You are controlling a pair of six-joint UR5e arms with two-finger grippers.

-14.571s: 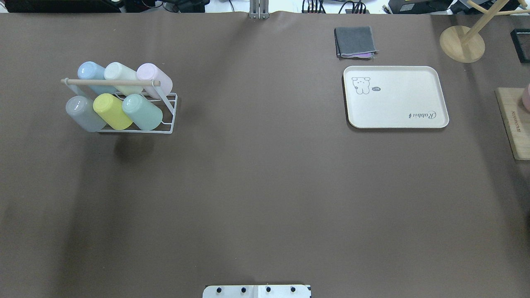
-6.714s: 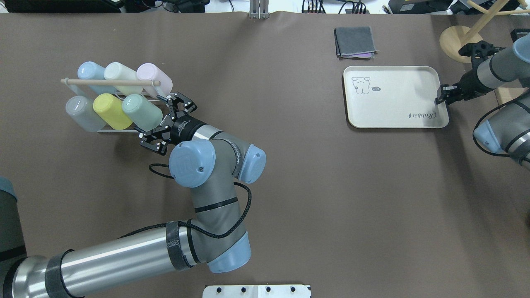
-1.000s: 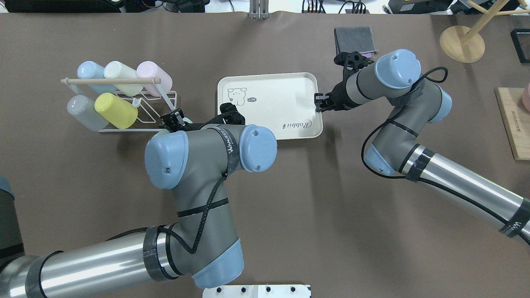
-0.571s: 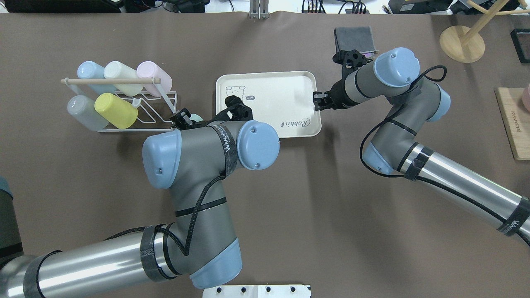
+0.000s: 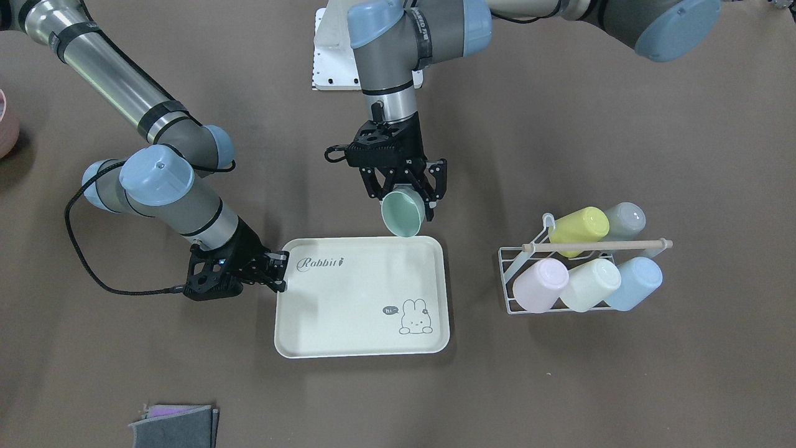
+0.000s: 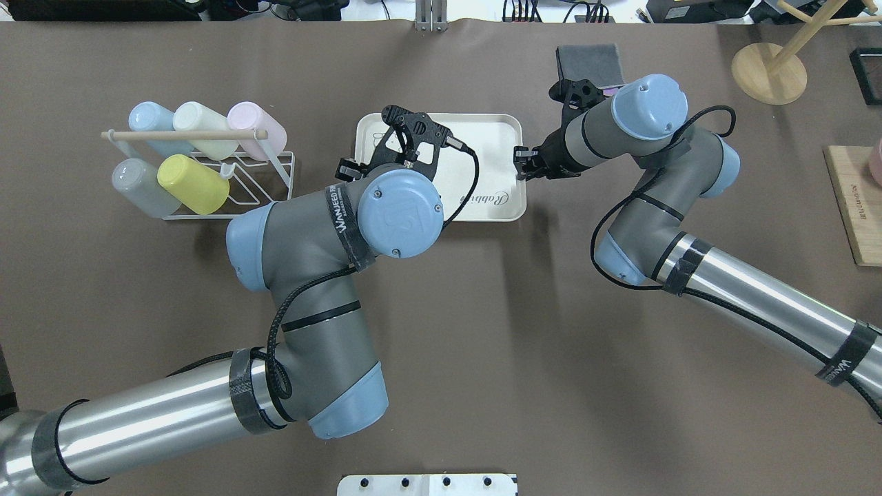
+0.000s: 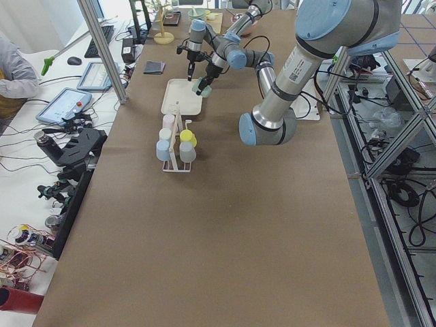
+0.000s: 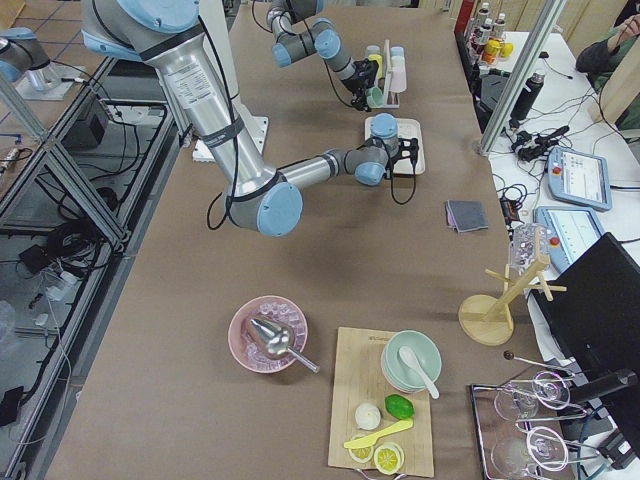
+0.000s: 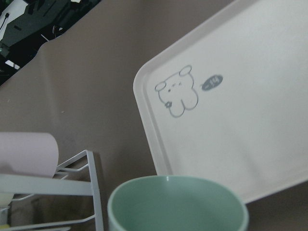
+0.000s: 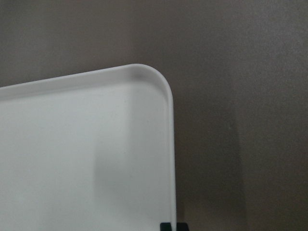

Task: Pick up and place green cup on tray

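My left gripper (image 5: 404, 202) is shut on the green cup (image 5: 403, 214), a mint tumbler that hangs tilted, its mouth facing away from the robot, just over the robot-side rim of the tray (image 5: 348, 298). In the left wrist view the green cup's rim (image 9: 178, 199) fills the bottom, with the cream tray (image 9: 250, 120) and its bunny drawing beyond. From overhead my left arm hides the cup; the tray (image 6: 493, 141) lies mid-table. My right gripper (image 5: 278, 272) is shut on the tray's rim near a corner; it also shows overhead (image 6: 521, 165).
A white wire rack (image 6: 275, 186) holding several pastel cups stands left of the tray, seen from overhead. A folded grey cloth (image 6: 589, 62) lies behind the tray. A wooden stand (image 6: 768, 72) and a cutting board (image 6: 858, 207) sit far right.
My left arm has swung the green cup from beside the rack to the tray's near rim and turned its wrist. The right gripper has slid the tray slightly further left.
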